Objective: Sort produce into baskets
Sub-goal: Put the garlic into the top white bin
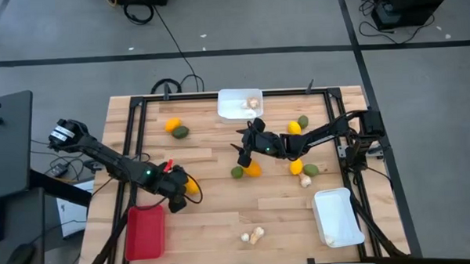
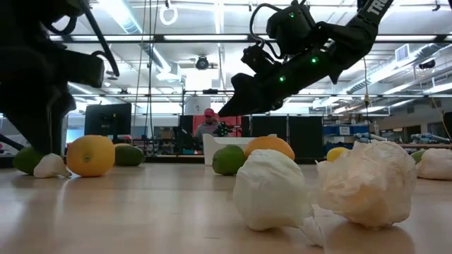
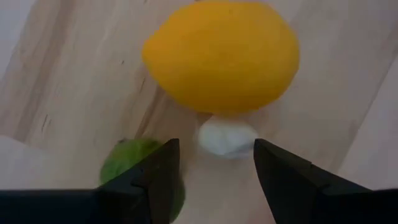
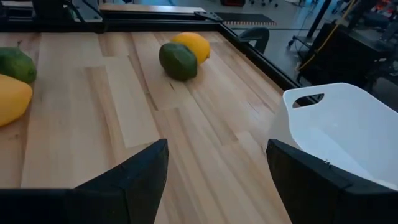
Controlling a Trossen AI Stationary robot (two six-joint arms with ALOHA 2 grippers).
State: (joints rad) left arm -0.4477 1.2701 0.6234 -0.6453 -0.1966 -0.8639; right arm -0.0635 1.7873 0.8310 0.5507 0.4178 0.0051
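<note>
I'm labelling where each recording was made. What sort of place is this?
Probably a robotics lab or workshop: a wooden table fenced by a black metal frame, cables across the grey floor, and, in the low view, ceiling strip lights above a person at monitors.

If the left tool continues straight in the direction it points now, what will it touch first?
Most likely the small white piece lying between the open fingers of the left tool, with the big yellow fruit directly behind it. The green fruit sits off to one side. Depth is hard to judge from the wrist view.
</note>
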